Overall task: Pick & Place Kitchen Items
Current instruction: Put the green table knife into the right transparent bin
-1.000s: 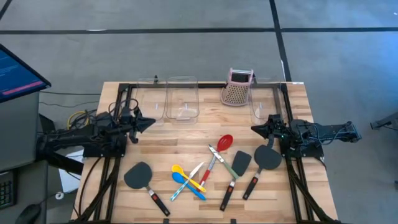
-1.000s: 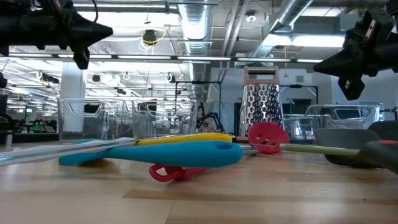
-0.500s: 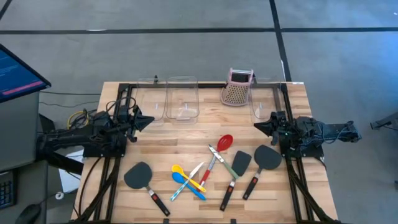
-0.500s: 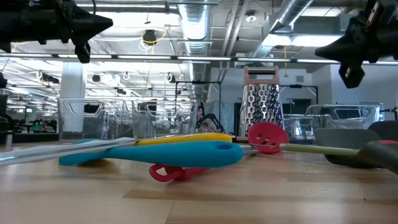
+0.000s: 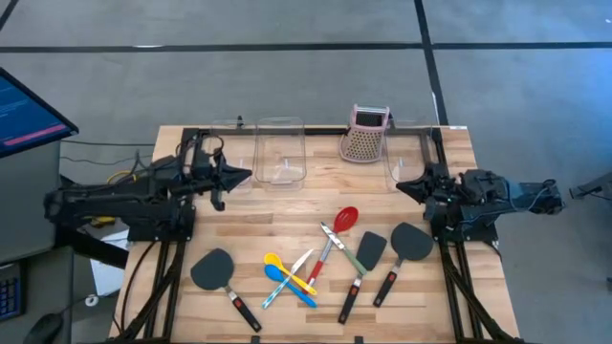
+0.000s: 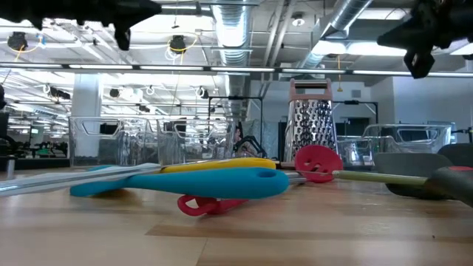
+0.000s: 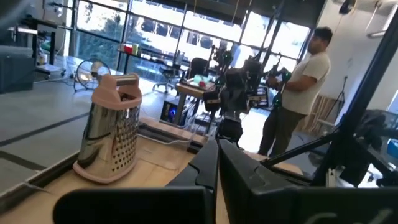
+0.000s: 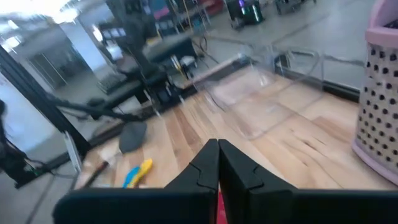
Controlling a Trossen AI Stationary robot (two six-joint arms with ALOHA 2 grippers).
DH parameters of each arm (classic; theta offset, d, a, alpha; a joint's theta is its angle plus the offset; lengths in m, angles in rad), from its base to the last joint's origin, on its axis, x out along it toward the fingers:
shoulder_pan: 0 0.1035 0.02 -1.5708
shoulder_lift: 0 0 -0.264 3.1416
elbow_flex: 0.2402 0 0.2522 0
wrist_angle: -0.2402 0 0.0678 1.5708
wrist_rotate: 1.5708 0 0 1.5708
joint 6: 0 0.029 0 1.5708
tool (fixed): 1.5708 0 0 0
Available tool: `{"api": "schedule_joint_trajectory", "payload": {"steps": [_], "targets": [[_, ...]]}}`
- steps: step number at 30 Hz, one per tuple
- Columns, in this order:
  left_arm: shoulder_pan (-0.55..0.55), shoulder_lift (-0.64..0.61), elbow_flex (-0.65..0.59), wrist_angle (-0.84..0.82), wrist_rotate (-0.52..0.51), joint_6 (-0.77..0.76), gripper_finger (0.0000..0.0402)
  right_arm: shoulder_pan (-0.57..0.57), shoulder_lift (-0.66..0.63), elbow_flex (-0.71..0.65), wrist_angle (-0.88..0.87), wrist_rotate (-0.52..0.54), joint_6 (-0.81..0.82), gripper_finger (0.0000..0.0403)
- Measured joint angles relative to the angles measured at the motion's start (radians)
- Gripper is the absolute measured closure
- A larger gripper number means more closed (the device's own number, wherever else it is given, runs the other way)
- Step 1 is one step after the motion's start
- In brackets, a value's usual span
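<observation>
**Utensils on the wooden table, both arms empty**

We see a wooden table (image 5: 239, 229) on a grey floor. The utensils (image 5: 316, 263) lie scattered at its near middle, clear bins (image 5: 279, 153) and a grater (image 5: 364, 136) along the far edge. The left gripper (image 5: 241, 176) and right gripper (image 5: 402, 184) hover with fingers pressed together, empty. Only the left wrist view shows a person (image 7: 298, 87) standing in the room.

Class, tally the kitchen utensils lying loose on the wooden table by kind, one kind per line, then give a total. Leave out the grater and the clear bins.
Black spatulas: 3
Red spoon: 1
Yellow spoon: 1
Blue spoon: 1
Knives: 2
Total: 8
</observation>
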Motion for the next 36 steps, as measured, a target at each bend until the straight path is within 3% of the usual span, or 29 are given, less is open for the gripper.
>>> {"api": "schedule_joint_trajectory", "payload": {"steps": [9,22,36], "targets": [[0.0,0.106,0.094,-0.002,0.045,0.002,0.04,0.0,0.24,0.225,-0.177,0.0,0.0,0.0403],[0.0,0.116,0.1,-0.001,0.048,-0.006,0.04,0.0,0.545,0.535,-0.334,0.0,0.0,0.0403],[0.0,0.116,0.1,0.015,0.047,-0.008,0.04,0.0,0.729,0.593,-0.286,-0.006,0.01,0.0403]]}}
